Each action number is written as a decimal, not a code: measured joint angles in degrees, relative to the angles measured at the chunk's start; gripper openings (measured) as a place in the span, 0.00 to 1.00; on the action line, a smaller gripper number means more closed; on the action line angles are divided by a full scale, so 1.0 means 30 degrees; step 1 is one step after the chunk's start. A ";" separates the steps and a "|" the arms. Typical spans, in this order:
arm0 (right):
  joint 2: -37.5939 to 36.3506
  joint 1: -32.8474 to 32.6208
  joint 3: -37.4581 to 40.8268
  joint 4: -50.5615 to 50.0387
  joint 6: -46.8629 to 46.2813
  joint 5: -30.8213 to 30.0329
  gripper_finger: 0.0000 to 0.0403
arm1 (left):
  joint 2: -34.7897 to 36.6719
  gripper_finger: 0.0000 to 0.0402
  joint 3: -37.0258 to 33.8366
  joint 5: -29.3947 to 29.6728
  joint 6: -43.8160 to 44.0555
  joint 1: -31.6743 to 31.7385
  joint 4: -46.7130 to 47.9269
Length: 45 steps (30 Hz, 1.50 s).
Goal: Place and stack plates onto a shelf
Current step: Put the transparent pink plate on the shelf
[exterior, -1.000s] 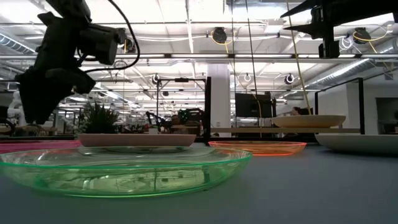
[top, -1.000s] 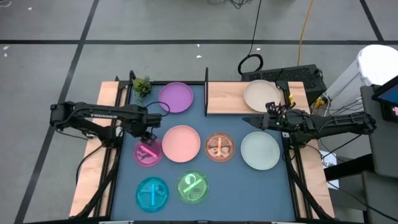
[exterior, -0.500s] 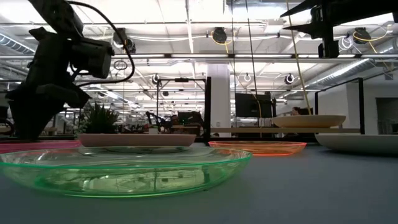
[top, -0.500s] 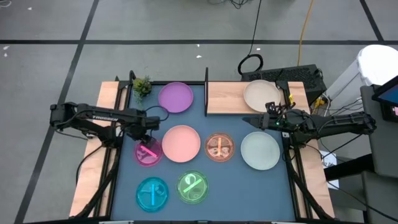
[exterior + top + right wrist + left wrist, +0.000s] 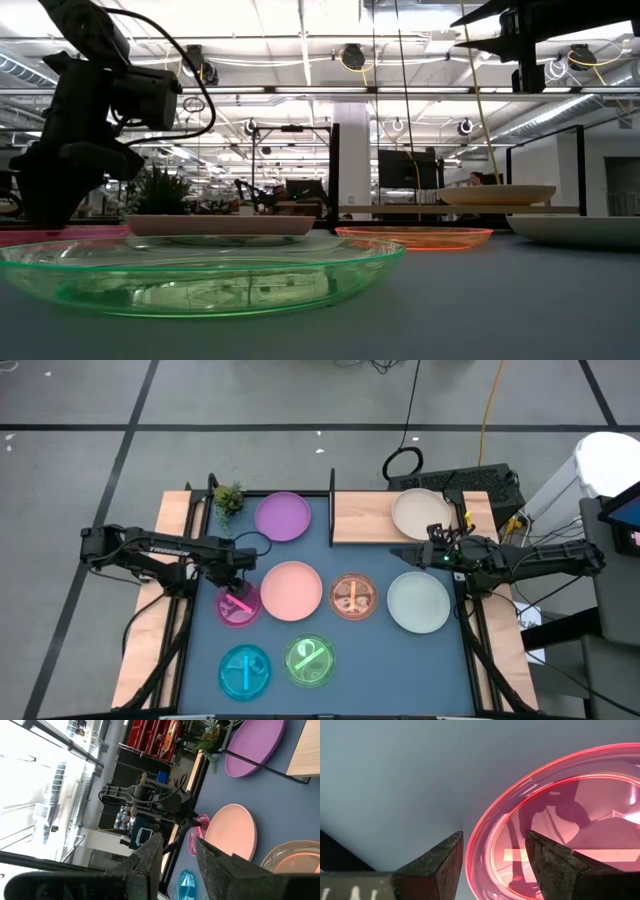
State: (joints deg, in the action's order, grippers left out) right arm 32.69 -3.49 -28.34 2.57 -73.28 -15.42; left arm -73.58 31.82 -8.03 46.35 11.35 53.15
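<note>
One cream plate (image 5: 418, 513) sits on the shelf (image 5: 365, 518); seven wait on the desk (image 5: 300, 550). At nine o'clock, the left fingers (image 5: 495, 865) are apart around the magenta plate's (image 5: 238, 604) rim, not gripping yet. The right fingers (image 5: 177, 855) hold nothing near three o'clock

The left hand (image 5: 492, 865) is down lower now, dropped to the magenta plate (image 5: 238, 605), its fingers (image 5: 437, 865) straddling the plate's rim and drawn a touch narrower than a second ago.
</note>
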 joint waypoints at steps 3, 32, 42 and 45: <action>0.0000 0.0000 0.0000 0.0005 -0.0005 0.0000 0.25 | 0.0000 0.54 -0.0002 -0.0014 -0.0456 0.0207 -0.0037; 0.0007 0.0000 0.0000 -0.0068 0.0162 -0.0386 0.25 | 0.0073 0.23 0.0005 -0.1165 -0.4440 0.4163 -0.0753; 0.0007 0.0000 0.0000 -0.0068 0.0207 -0.0430 0.25 | 0.0078 0.01 0.0020 -0.1514 -0.5436 0.4160 -0.0721; 0.0007 0.0000 0.0000 -0.0068 0.0213 -0.0430 0.25 | 0.0165 0.01 0.0021 -0.1740 -0.5441 0.4160 -0.0599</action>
State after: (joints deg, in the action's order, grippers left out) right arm 32.71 -3.49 -28.34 2.37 -72.64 -16.71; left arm -73.09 31.88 -13.25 30.03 23.83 51.35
